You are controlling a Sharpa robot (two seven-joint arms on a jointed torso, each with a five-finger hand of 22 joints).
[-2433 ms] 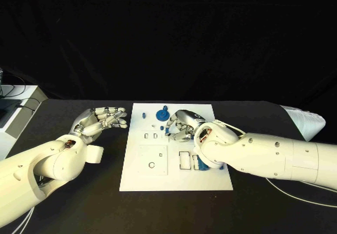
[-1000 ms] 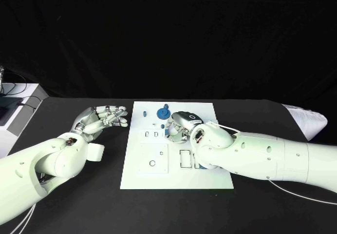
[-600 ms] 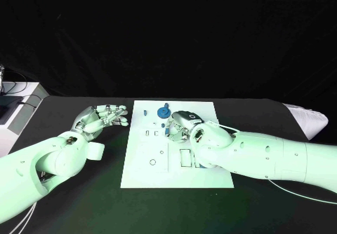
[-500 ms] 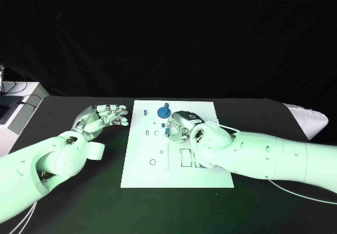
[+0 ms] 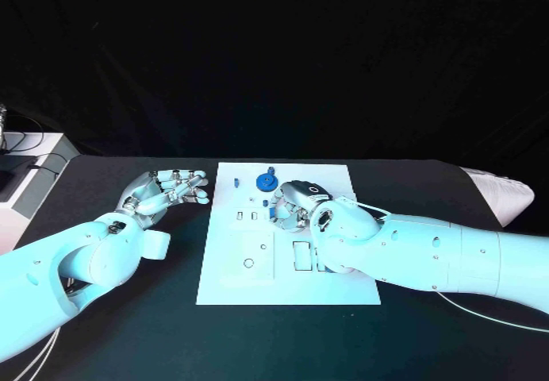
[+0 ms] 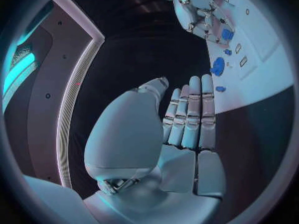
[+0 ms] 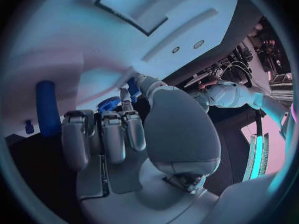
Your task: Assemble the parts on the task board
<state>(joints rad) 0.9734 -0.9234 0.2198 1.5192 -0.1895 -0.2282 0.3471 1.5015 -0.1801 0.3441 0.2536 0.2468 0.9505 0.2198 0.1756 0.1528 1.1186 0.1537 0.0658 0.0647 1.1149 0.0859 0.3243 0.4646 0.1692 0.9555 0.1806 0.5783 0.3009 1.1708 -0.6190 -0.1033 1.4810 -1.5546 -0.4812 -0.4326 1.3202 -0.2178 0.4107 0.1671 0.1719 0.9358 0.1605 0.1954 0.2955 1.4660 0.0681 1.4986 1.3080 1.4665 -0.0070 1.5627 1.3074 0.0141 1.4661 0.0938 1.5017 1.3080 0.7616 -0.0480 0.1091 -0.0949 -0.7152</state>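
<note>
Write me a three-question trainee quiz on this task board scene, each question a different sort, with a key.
1. True or false: the left hand rests on the task board.
2. Which hand is over the task board? A) left hand B) right hand C) both D) neither
3. Fill in: the round blue gear lies near the board's ____ edge, far or near, as seen from the robot.

Key
1. False: it is over the black table, beside the board's left edge, its fingers together and holding nothing.
2. B
3. far
</note>
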